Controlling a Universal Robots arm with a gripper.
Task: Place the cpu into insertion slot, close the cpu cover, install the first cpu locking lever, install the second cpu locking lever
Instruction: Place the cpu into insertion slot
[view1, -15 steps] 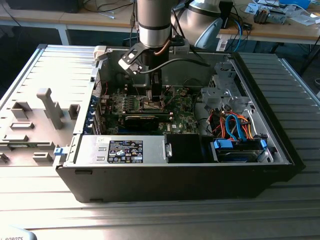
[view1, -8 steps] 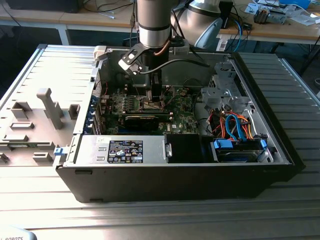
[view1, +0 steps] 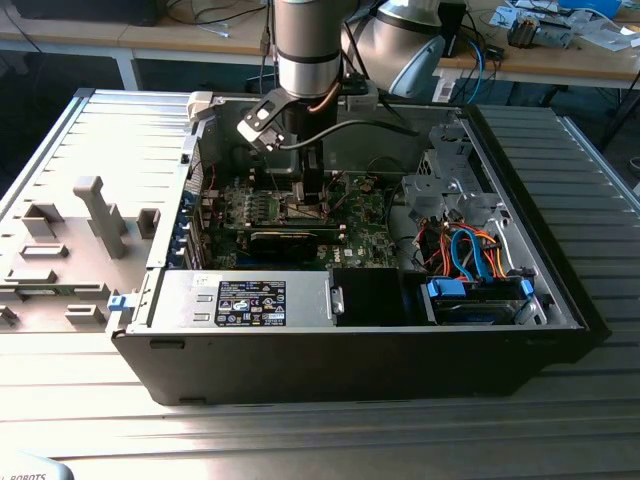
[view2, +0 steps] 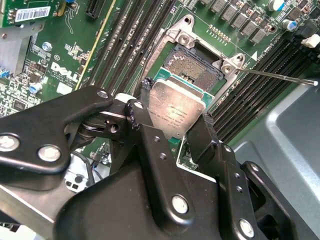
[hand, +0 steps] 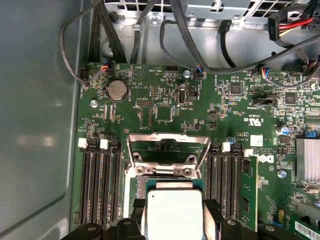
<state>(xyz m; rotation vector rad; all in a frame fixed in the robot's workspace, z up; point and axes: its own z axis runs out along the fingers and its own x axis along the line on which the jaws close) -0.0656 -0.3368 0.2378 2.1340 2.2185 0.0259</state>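
Note:
My gripper (view2: 175, 111) is shut on the cpu (view2: 172, 102), a small square chip with a dull silver top, pinched between two black fingers (view2: 207, 132). The chip hangs tilted just above and partly over the insertion slot (view2: 194, 67), whose dark pin field and silvery rim lie open. In the first wrist view the cpu (hand: 174, 212) sits in front of the cpu cover (hand: 167, 142), a silvery frame swung up and open behind the slot (hand: 165, 172). A thin locking lever (view2: 280, 76) sticks out free beside the socket. In the exterior view the gripper (view1: 310, 195) reaches down onto the green board (view1: 365, 225).
Long black memory slots (hand: 100, 185) flank the socket on both sides. The open black computer case (view1: 360, 350) holds a power supply (view1: 250, 300), a drive cage (view1: 450, 190) and coloured cables (view1: 480, 255). Black cables (hand: 150, 35) run along the case wall. Grey fixtures (view1: 95, 215) stand on the table.

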